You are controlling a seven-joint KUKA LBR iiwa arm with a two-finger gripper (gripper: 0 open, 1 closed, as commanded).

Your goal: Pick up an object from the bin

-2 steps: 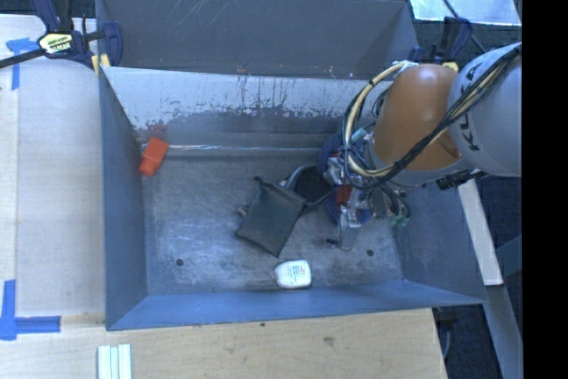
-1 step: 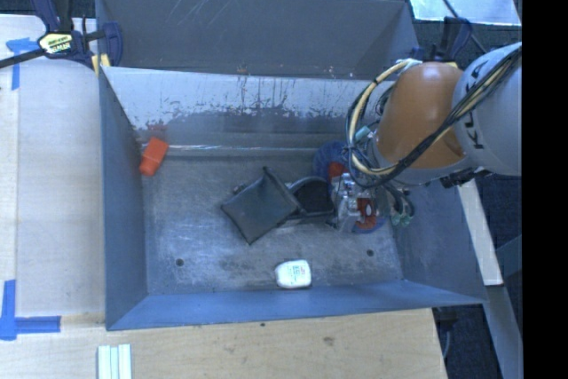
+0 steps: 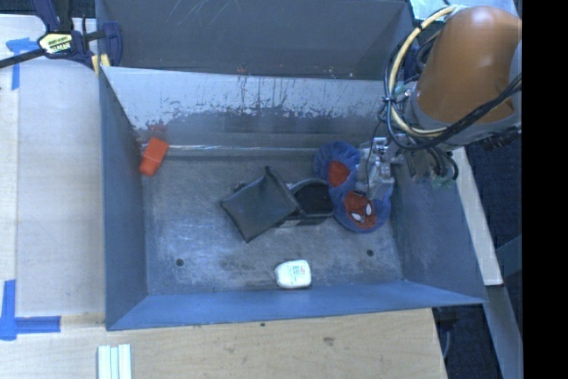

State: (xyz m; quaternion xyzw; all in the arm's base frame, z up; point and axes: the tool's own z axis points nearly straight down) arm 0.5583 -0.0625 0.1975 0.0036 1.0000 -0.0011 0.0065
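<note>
My gripper (image 3: 380,176) reaches in at the bin's right side, its tips down on a blue and red soft toy (image 3: 349,189) that lies against the right wall. Whether the toy sits between the tips is hidden. Just left of the toy rests a black oval thing (image 3: 311,198), and beside that a dark grey flat square piece (image 3: 258,206), tilted on the floor.
An orange block (image 3: 153,156) lies at the far left by the back wall. A small white rounded thing (image 3: 294,274) sits near the front wall. The arm's orange cover and cables hang over the right rim.
</note>
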